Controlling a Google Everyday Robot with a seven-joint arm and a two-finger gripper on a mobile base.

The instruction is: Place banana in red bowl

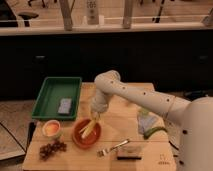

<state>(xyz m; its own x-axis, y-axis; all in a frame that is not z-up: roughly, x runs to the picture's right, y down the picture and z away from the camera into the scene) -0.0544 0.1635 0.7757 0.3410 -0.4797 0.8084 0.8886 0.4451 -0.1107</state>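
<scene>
The red bowl (86, 134) stands on the wooden table near the front, left of centre. The pale-yellow banana (88, 129) lies inside it, slanted, with its upper end pointing towards my gripper. My gripper (95, 118) hangs at the end of the white arm, directly over the bowl's back rim. It is at the banana's upper end, and I cannot tell whether it touches the fruit.
A green tray (50, 90) holding a grey-blue sponge (65, 105) sits at the back left. A small pale bowl (51, 128) and grapes (52, 148) are left of the red bowl. A fork (114, 147), a dark bar (129, 152), a long green vegetable (155, 132) and a pale packet (145, 120) lie to the right.
</scene>
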